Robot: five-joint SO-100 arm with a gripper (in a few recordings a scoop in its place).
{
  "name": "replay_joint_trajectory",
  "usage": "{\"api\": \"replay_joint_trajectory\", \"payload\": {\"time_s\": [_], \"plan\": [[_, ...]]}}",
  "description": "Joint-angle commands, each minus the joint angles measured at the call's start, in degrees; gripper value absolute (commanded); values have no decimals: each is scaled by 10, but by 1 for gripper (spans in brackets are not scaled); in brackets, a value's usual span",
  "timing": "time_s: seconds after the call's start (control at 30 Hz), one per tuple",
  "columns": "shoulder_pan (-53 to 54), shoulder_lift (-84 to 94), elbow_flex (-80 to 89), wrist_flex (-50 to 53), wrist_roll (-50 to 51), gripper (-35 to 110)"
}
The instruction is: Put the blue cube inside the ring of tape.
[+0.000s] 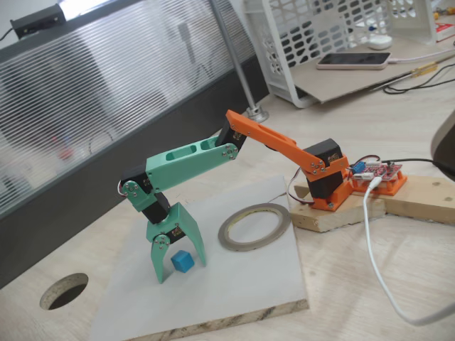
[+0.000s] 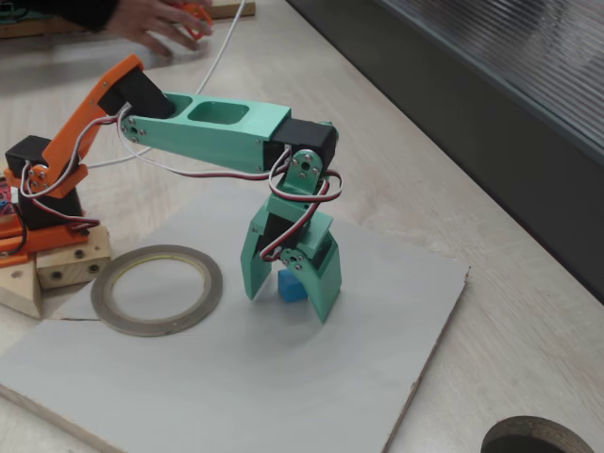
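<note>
- gripper (image 1: 178,270) pointing down over the grey board (image 1: 234,291), fingers (image 1: 161,264) spread open, tips at or very near the board surface.
- blue cube (image 1: 182,261) on the board between the two fingers, also seen in another fixed view (image 2: 291,286); not squeezed, contact with the fingers hard to tell.
- ring of tape (image 1: 254,226) flat on the same board, near the cube but apart, nothing inside its opening.
- round dark hole (image 1: 64,290) in the pale worktop (image 1: 370,298) beside the board.

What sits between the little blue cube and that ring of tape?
In both fixed views, one green finger of the hand stands between the blue cube and the ring of tape; otherwise bare grey board.
</note>
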Motion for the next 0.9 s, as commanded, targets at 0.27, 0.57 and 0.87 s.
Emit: {"api": "replay_joint_trajectory", "payload": {"time_s": [0.27, 0.57, 0.87], "plan": [[-4, 48, -2, 10, 9, 65], [-4, 73, -2, 10, 11, 65], [-4, 73, -3, 9, 11, 48]]}}
